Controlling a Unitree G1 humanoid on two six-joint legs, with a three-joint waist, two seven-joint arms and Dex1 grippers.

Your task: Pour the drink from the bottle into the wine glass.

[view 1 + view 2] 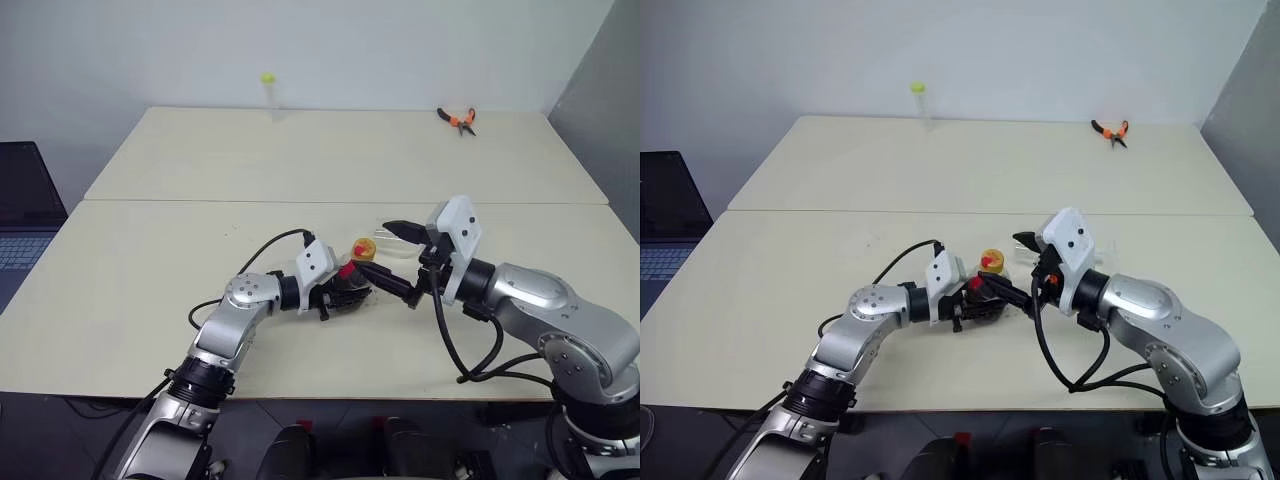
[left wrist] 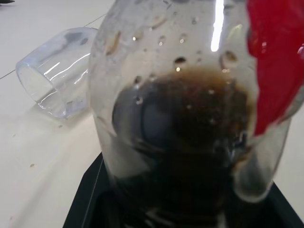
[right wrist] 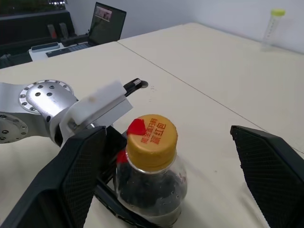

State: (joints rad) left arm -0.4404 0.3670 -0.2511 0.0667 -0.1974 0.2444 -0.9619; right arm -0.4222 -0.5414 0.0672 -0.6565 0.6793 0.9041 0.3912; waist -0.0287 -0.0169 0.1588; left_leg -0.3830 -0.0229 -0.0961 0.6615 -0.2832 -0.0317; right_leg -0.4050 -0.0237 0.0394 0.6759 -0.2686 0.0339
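The small squat clear plastic bottle (image 3: 152, 180) with a red band at the neck stands near the front middle of the pale surface (image 1: 150, 300). It holds dark brown, nearly black drink (image 2: 190, 156), and droplets cling to the clear wall above the liquid. Its yellow cap (image 3: 152, 135) is still on; red characters are printed across the top, too small to read with certainty, beside a red tab.

The left gripper (image 1: 350, 290) reaches in from the left, its jaws closed on the bottle's body. The right gripper (image 3: 166, 175) faces the bottle from the other side, its jaws spread wide to either side of the cap without touching it.

Just beside the bottle, on its far side, the clear wine glass (image 2: 57, 71) lies tipped over on the surface, its open mouth facing outward.

At the far edge of the surface stands a thin clear tube with a yellow-green top (image 1: 268, 92), well apart from the bottle. A pair of orange-handled pliers (image 1: 457, 119) lies near the far right corner. A dark laptop (image 1: 25, 200) sits off the surface's left side.
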